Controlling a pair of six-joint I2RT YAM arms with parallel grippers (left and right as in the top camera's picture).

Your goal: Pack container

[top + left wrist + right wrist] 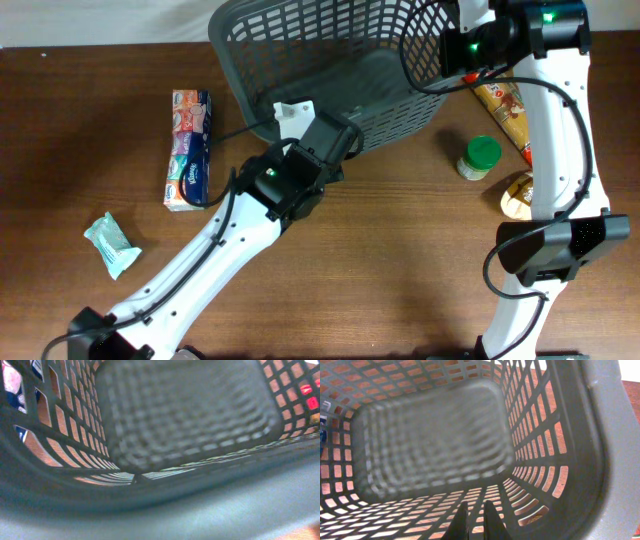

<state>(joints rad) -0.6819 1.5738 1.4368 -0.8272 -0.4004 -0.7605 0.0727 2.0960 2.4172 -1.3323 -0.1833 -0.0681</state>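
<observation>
While the brown wooden table (400, 250) stretched beneath everything, the large dark grey plastic container (380, 115), rectangular with lattice-slotted sides, sat tilted at the table's far middle. The left gripper (297, 112) was clamped shut on the container's near rim. The right gripper (476, 522), at the container's right side, reached inside with its fingers drawn together over the slotted wall. Left of the container lay a colourful rectangular tissue pack (187, 150). Right of it stood a small green-lidded jar (480, 157).
</observation>
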